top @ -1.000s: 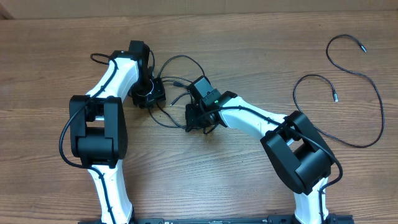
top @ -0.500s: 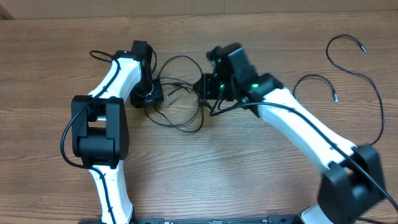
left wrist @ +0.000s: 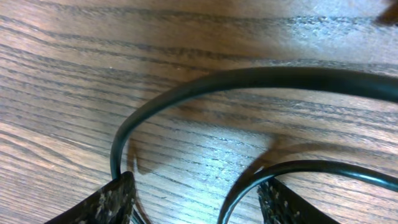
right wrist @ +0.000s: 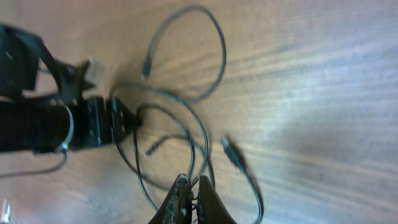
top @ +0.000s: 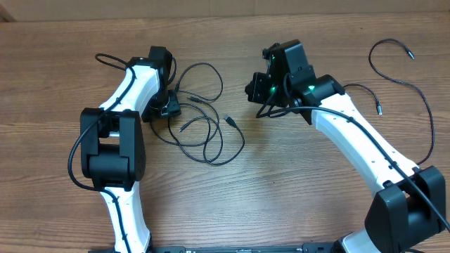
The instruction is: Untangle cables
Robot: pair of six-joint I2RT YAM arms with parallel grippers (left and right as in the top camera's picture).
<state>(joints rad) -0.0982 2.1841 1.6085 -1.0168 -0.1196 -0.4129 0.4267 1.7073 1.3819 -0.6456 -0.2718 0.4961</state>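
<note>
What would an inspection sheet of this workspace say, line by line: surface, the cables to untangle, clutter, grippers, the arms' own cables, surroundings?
Surface: wooden table, brown grain, no spill seen.
Job's things: tangled cables in loose crossing loops beside the left arm's end, one plug lying free; separate cable lies alone at the right.
Clutter: nothing seen.
Grippers: left gripper low at the tangle, fingers apart, cords running between them; right gripper away from the tangle, fingers together, and I cannot tell whether they pinch a cord.
Cables: arm cable, thicker and black, attached to the left arm.
Surroundings: pale strip beyond the far edge; what it is cannot be told.
</note>
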